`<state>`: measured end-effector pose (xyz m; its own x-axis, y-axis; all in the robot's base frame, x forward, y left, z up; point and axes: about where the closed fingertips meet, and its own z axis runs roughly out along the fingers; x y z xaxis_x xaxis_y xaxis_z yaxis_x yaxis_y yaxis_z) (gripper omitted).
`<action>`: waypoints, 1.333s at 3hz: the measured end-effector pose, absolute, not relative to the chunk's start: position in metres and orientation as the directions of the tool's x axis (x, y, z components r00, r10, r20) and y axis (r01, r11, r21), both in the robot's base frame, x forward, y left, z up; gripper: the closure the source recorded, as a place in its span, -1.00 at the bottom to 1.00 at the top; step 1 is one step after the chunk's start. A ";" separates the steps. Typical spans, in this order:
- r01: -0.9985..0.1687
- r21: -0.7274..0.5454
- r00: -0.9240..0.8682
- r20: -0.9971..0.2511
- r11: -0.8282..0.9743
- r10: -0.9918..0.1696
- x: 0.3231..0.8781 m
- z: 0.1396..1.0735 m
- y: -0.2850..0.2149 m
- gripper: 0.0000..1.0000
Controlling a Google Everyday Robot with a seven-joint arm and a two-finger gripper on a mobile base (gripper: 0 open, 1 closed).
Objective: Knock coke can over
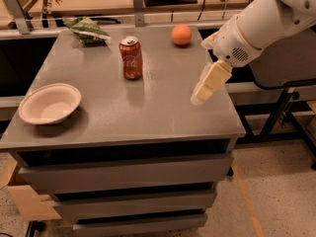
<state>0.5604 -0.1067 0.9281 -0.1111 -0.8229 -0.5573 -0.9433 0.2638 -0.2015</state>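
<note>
The coke can point(131, 58) stands upright on the tabletop point(148, 120), toward the far side. An orange ball point(181, 34) sits at its 2 o'clock and a bowl point(49, 104) at 8 o'clock. The gripper point(199, 97) hangs at 4 o'clock, well apart and open.

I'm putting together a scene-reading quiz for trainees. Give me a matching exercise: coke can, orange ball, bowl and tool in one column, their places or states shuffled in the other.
1. coke can
2. orange ball
3. bowl
4. tool

A. front left of the table
B. in the air over the table's right side
C. standing upright, rear middle
D. near the back edge, right of centre

Pairs: 1-C, 2-D, 3-A, 4-B
</note>
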 end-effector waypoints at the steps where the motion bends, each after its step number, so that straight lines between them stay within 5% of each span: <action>1: -0.931 -0.225 -0.085 -0.635 0.289 -0.768 0.588 0.927 -0.085 -1.00; 4: -0.917 -0.202 -0.025 -0.831 0.343 -0.556 0.697 0.908 0.007 -1.00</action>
